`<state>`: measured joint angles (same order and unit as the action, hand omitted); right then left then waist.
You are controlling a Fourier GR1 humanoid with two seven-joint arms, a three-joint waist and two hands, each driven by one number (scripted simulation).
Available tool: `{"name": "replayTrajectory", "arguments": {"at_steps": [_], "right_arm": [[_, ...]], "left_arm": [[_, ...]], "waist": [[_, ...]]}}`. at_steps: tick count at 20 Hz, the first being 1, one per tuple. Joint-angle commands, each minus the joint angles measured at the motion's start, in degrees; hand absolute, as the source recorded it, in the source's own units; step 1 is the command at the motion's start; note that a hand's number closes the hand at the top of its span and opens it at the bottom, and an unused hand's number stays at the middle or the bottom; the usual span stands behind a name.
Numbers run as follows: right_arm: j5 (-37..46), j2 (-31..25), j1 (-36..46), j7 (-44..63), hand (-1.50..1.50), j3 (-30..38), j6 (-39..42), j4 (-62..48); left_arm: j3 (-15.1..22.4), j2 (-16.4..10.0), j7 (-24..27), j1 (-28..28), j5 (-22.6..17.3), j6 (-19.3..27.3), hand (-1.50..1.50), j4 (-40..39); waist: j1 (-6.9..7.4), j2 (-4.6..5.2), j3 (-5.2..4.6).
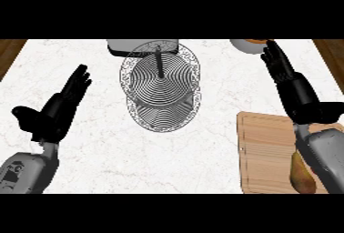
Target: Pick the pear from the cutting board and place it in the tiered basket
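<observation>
Pulling back looks necessary: the pear [299,175] lies lengthwise near-to-far on the cutting board [265,154], nearward of my spread right hand [289,79], beneath that forearm.

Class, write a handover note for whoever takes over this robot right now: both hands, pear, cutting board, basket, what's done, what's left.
Left hand: open, holding nothing, at the view's left.
Right hand: open, fingers straight, holding nothing, beyond the cutting board's far edge.
Pear: lying on the cutting board near the right forearm, which partly hides it.
Tiered basket: mid-counter, no pear in it.
Done: nothing yet. Left: grasp the pear, carry it to the basket, release.
</observation>
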<state>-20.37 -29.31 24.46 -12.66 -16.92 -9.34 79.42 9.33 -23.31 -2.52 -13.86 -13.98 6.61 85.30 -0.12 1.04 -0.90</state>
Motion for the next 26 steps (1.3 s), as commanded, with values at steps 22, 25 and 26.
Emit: {"name": "replayTrajectory", "arguments": {"at_steps": [22, 25, 26], "right_arm": [[23.2, -31.2, -14.5, 49.8, -1.5, -9.0, -5.2, 12.4], [20.8, -32.9, -11.5, 55.8, -1.5, -14.1, 6.9, 14.2], [17.4, -33.8, -10.4, 59.0, -1.5, -14.5, 11.6, 16.8]], "left_arm": [[-2.7, 0.9, -6.3, 10.3, -2.5, -0.2, 0.0, 3.9], [-1.1, 1.2, -5.8, 10.7, -2.0, -1.5, 0.0, 3.9], [-1.8, 0.6, -7.0, 9.1, -2.3, -1.6, 0.0, 3.6]], "waist": [[0.09, -1.54, 0.46], [2.08, -0.96, 0.49], [1.87, -0.95, 0.41]]}}
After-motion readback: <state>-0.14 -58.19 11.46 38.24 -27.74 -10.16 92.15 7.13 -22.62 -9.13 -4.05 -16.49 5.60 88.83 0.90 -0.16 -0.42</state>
